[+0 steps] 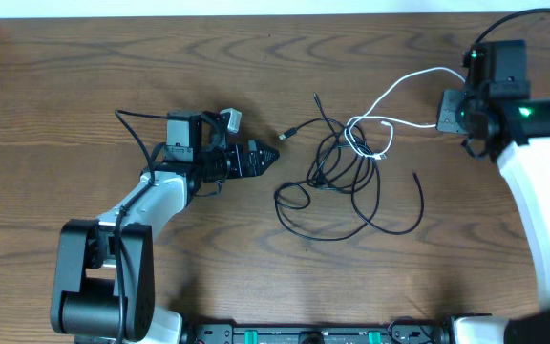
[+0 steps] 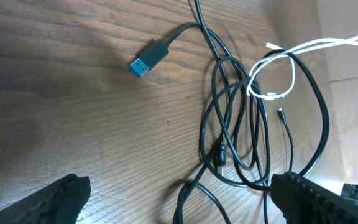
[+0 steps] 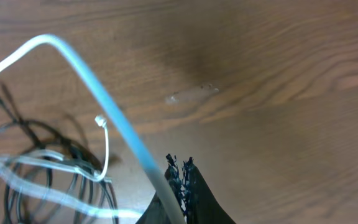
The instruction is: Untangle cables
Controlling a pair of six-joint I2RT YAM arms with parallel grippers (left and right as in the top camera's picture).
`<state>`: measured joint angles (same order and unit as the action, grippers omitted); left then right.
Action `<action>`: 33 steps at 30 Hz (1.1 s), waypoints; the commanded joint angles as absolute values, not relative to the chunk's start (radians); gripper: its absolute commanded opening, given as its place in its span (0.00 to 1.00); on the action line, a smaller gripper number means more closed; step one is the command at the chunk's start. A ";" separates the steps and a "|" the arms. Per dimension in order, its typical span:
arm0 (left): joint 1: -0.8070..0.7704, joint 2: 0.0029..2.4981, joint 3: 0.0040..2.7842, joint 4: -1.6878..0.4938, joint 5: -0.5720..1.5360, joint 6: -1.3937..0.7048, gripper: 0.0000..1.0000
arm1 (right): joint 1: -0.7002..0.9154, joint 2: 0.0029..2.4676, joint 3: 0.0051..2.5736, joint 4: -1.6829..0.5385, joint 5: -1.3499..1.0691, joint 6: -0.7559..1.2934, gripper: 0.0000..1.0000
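At two o'clock my right claw (image 3: 179,171), clamped on the white cable (image 3: 86,74), should pull slowly away from the black cables (image 1: 340,158).

One table (image 1: 65,76). Two arms: left arm (image 1: 146,205) at 8 o'clock in the overhead view, right arm (image 1: 542,201) at 3 o'clock. Two grippers, one per arm: left gripper (image 1: 267,158) and right gripper (image 3: 179,167). One heap of cables (image 1: 347,162), just right of centre. In it is one white cable (image 3: 120,126), leaving toward 2 o'clock. Black cables (image 2: 221,152): at least two, but the knot hides the exact number. Three loose black ends show overhead, at 11, 10 and 3 o'clock of the heap. One USB plug (image 2: 148,61), blue-tipped, is the 10 o'clock end. One small black plug (image 2: 280,112) lies among the loops.
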<state>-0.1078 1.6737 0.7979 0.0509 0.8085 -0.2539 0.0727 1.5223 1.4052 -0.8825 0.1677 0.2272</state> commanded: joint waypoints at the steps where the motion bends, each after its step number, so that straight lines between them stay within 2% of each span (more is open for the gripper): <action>1: -0.108 1.670 0.806 0.049 0.810 -0.240 0.99 | 0.073 1.631 1.404 -0.830 0.139 0.291 0.01; 3: -0.108 1.670 0.806 0.049 0.810 -0.240 0.99 | 0.073 1.678 1.404 -0.807 0.146 0.287 0.04; 5: -0.108 1.670 0.806 0.049 0.810 -0.240 0.99 | 0.073 1.724 1.404 -0.769 0.151 0.287 0.17; 6: -0.108 1.670 0.806 0.049 0.810 -0.240 0.99 | 0.073 1.739 1.404 -0.750 0.150 0.287 0.27; 8: -0.108 1.670 0.806 0.049 0.810 -0.240 0.99 | 0.074 1.753 1.404 -0.723 0.145 0.284 0.40; 9: -0.108 1.670 0.806 0.049 0.810 -0.240 0.99 | 0.074 1.752 1.404 -0.699 0.123 0.276 0.62; 12: -0.108 1.670 0.806 0.049 0.810 -0.240 0.99 | 0.074 1.730 1.406 -0.648 0.044 0.251 0.77; 16: -0.108 1.670 0.806 0.049 0.810 -0.240 0.99 | 0.074 1.681 1.406 -0.545 -0.193 0.192 0.99; 19: -0.108 1.670 0.806 0.049 0.810 -0.240 0.99 | 0.099 1.686 1.406 -0.491 -0.422 0.159 0.99; 21: -0.108 1.670 0.806 0.049 0.810 -0.240 0.99 | 0.128 1.707 1.405 -0.507 -0.418 0.162 0.91; 24: -0.108 1.670 0.806 0.049 0.810 -0.240 0.99 | 0.183 1.757 1.405 -0.516 -0.418 0.237 0.86; 26: -0.108 1.670 0.806 0.049 0.810 -0.240 0.99 | 0.227 1.806 1.405 -0.502 -0.415 0.298 0.79; 33: -0.108 1.670 0.806 0.049 0.810 -0.240 0.99 | 0.328 1.982 1.405 -0.406 -0.236 0.614 0.63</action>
<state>-0.1078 1.6737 0.7979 0.0505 0.8089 -0.2539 0.3145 1.9450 1.4014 -0.4297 -0.3229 0.4377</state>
